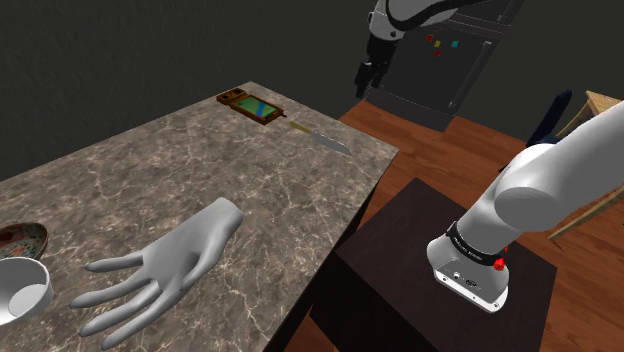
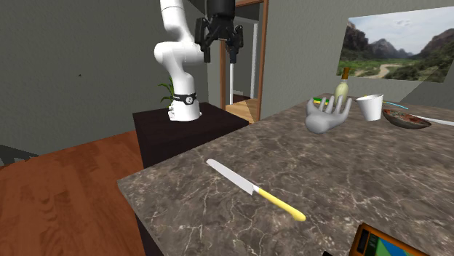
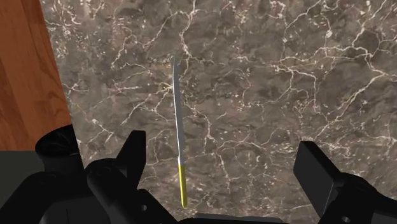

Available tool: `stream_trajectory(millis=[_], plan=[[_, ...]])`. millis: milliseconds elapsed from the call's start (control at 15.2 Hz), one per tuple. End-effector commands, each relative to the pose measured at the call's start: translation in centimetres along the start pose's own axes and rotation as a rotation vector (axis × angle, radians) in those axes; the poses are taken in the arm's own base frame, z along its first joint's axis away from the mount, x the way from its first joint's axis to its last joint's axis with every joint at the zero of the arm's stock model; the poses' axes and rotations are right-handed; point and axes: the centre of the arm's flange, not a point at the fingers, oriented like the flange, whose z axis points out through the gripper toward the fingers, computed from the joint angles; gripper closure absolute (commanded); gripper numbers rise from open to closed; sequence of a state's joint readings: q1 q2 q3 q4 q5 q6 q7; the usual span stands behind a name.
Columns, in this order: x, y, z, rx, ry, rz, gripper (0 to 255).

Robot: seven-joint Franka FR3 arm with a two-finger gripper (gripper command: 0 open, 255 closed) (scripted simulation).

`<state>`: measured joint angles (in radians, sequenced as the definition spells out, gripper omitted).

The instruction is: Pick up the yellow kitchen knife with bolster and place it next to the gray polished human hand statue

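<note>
Wrist view looks down between the wide-apart, empty fingers of the black two-finger gripper (image 3: 222,153) onto the yellow-handled kitchen knife with a long silver blade (image 3: 177,121), which stands on its thin edge on the brown veined marble tabletop (image 3: 286,76) near its edge. In the shoulder view the knife lies at the far end, just beside a brown flat device with a green screen (image 1: 250,104). It is well apart from the grey human hand statue (image 1: 165,268) at the near end.

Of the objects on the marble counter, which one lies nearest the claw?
The yellow-handled knife: it stands on its thin edge directly below the open claw, framed between its fingers. The hand statue sits at the other end of the counter.
</note>
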<state>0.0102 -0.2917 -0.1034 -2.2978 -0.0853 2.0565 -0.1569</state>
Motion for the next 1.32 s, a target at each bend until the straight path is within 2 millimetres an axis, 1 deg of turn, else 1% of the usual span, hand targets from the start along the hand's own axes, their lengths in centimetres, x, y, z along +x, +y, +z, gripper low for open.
stream_trajectory(millis=[0, 660, 1254], plan=[[1.6, 0.8, 2.3, 0.011, -0.012, -0.009, 0], [9.5, 3.9, 13.3, 0.067, -0.071, -0.053, 0], [16.2, 5.8, 23.7, 0.117, -0.125, -0.092, 0]])
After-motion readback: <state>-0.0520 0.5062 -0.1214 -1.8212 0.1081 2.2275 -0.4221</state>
